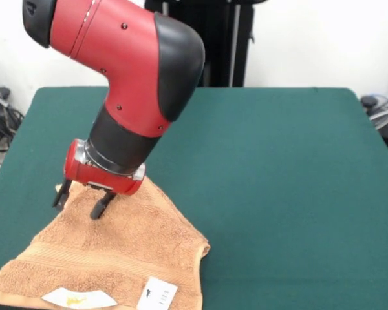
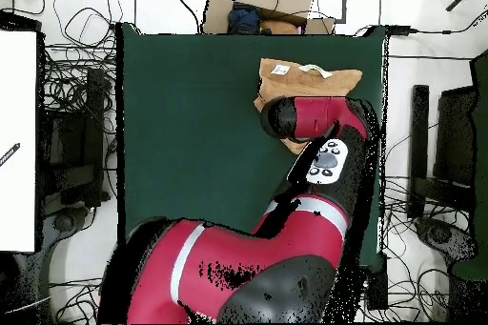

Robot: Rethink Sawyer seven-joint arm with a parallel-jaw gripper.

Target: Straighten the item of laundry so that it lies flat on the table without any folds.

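1. Dark green felt-covered table [image 1: 278,168] lies bare across most of its width; only the front view shows the black two-fingered gripper [image 1: 83,199], its fingers spread apart, tips on or just above the towel's far corner.
2. Small orange-tan terry towel [image 1: 123,258] sits at the table's corner near the camera, its front edge cut off by the frame, white tags [image 1: 156,294] showing.
3. Overhead, the red and black arm [image 2: 315,121] hides the gripper and part of the towel.
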